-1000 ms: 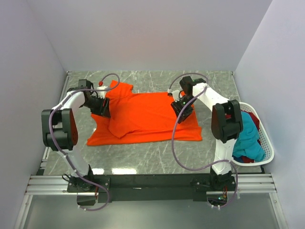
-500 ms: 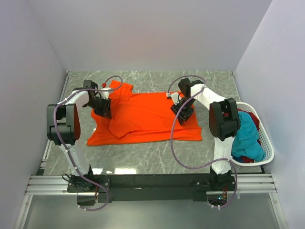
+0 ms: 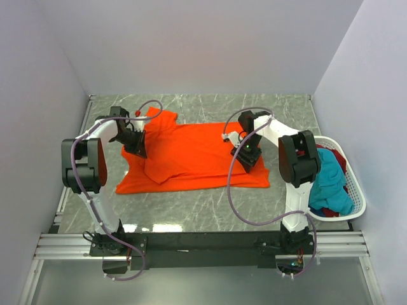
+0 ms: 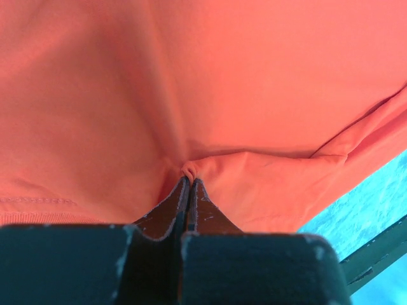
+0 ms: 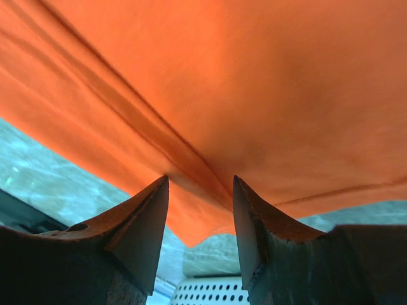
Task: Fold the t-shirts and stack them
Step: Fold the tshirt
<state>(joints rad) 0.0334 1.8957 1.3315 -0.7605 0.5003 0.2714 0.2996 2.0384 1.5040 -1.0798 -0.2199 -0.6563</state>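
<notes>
The bright orange t-shirt point(image 3: 191, 155) lies spread on the marble table point(image 3: 191, 210), its left part folded over itself. My left gripper point(image 3: 137, 145) sits at the shirt's left side, shut on a small pinched fold of the orange cloth point(image 4: 191, 168). Over the shirt's right part, my right gripper point(image 3: 249, 154) stands open; its fingertips point(image 5: 159, 187) touch the orange cloth point(image 5: 254, 95) near a corner, with a ridge of cloth between them. More t-shirts, teal point(image 3: 331, 184) and dark red point(image 3: 324, 210), lie heaped in the white basket point(image 3: 357, 197).
The white plastic basket stands at the table's right edge, close beside the right arm's elbow. White walls close the table at the back and both sides. A metal rail point(image 3: 191, 241) carrying both arm bases runs along the near edge.
My left gripper has closed on a fold of the orange shirt at its left side. My right gripper has opened a little and shifted slightly right and nearer on the shirt.
</notes>
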